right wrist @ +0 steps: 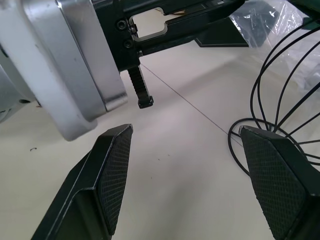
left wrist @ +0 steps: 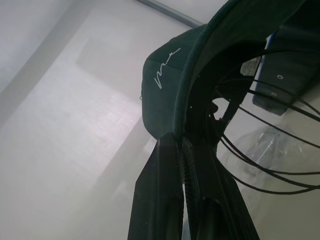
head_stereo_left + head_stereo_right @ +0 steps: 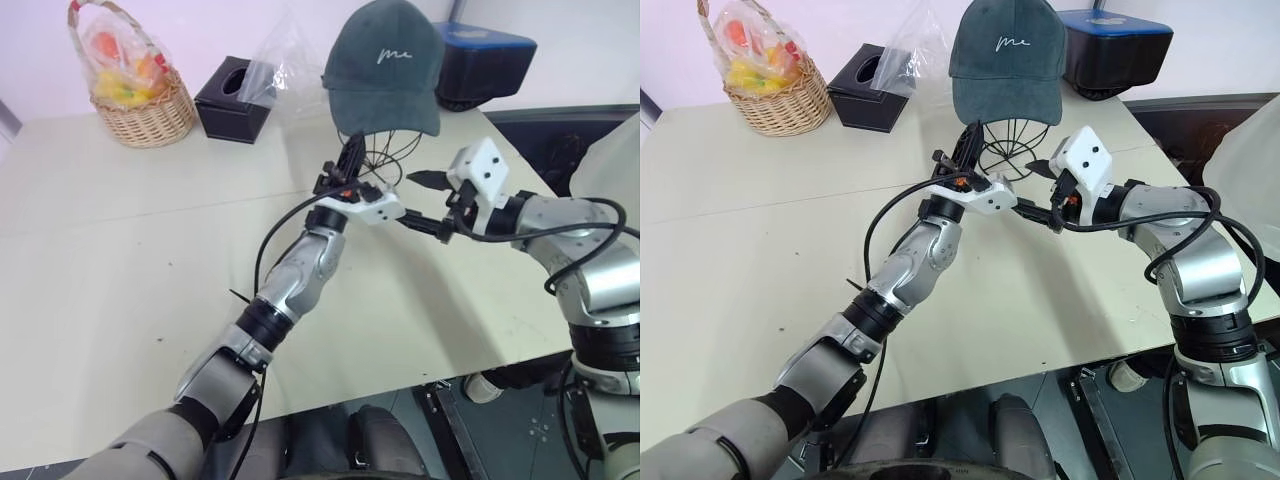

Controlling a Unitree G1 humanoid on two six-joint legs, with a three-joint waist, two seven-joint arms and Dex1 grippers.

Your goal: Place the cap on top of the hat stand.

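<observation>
The left end effector [image 3: 352, 152] pinches the lower edge of the cap [image 3: 385, 62], which sits atop the wire hat stand [image 3: 1012, 148] on the table [image 3: 120, 240], while the right end effector [image 3: 1040, 190], fingers spread and empty, hovers just beside the stand.

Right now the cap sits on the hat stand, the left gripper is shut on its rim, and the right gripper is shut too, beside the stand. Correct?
Not quite: the right gripper is open, its two fingers spread wide with bare table between them, as the right wrist view shows. The rest holds: the cap sits on the hat stand, and the left gripper is shut on its rim.
</observation>
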